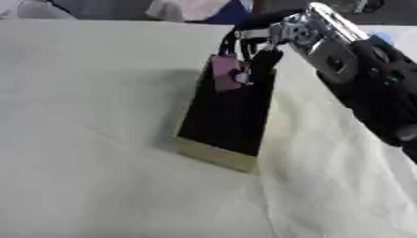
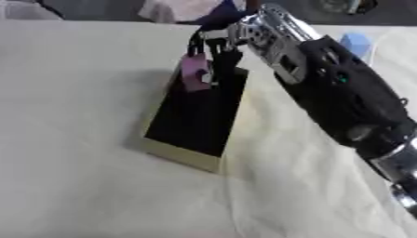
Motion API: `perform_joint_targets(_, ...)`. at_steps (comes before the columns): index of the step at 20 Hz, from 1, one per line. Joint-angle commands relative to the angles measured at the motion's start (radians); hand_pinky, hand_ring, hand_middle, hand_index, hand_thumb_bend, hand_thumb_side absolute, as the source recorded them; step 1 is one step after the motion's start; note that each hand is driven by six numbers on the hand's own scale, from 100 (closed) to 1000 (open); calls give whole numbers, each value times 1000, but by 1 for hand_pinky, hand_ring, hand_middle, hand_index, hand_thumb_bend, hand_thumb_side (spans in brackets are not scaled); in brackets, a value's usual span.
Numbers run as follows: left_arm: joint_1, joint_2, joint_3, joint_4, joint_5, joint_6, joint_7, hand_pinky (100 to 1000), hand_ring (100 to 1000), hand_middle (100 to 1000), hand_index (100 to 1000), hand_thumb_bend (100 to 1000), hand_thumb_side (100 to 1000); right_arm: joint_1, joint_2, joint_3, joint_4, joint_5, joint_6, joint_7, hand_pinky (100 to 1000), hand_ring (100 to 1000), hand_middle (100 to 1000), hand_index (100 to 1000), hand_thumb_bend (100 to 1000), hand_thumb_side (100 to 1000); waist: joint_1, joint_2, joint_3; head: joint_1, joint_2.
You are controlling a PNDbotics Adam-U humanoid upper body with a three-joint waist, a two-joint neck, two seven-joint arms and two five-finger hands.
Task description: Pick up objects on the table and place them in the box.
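Observation:
An open box [image 1: 216, 157] with tan walls and a dark inside stands in the middle of the cream-covered table. My right arm reaches in from the right edge. Its hand [image 1: 254, 42] hangs over the far end of the box, fingers pointing down and curled on a small pink object [image 1: 224, 72]. The pink object sits just above the box's far rim, over the dark opening. The inside of the box is too dark to show what lies there. My left hand shows in neither view.
A pale blue block [image 2: 355, 43] lies on the cloth at the far right, behind my forearm [image 2: 342, 97]. The cream cloth [image 1: 90, 139] spreads wide to the left of and in front of the box, with folds on the right.

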Motion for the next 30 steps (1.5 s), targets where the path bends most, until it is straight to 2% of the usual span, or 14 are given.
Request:
perform_joint_targets(1,-8,25,3,-20,3,-4,-1,720,752,747,879,305,755,-22,0,-3,24,3,-49,30,867,915,869,903,100,707,5,-17,1,-5,5)
perform_joint_targets(2,-8,25,4,-20,3,-4,-1,720,752,747,879,306,755,-23,2,-3,33,4,-61,31,890,956,900,920,100,707,5,-17,2,-5,5)
perform_joint_targets(5,-8,24,4,-20,3,-4,0,720,752,747,879,306,755,-27,4,-7,53,33,-82,32,916,999,932,949,100,726,5,-16,1,-5,5)
perform_joint_targets(9,-8,24,5,-20,2,-3,0,720,752,746,879,305,755,-27,2,-28,49,70,-104,32,928,1000,932,965,100,775,5,-15,1,-6,5)
perform_joint_targets(11,-8,23,5,-20,2,-3,0,720,752,746,879,306,755,-27,1,-38,38,71,-114,32,926,1000,920,960,100,764,5,-16,0,-7,5)
perform_joint_targets(18,-7,23,6,-20,1,-4,2,719,751,746,879,306,753,-14,-26,-88,-33,96,-93,19,917,1000,916,955,109,714,6,-17,-4,-8,5)
perform_joint_targets(23,-6,22,8,-20,0,-5,4,719,751,745,879,305,755,31,-57,-161,-119,232,-57,-60,902,991,915,953,133,671,7,-15,-7,-13,5)
perform_joint_targets(30,-8,23,11,-20,-3,-6,7,719,751,745,879,307,755,112,-99,-309,-179,476,2,-172,901,995,920,963,164,616,10,-10,-8,-17,5)
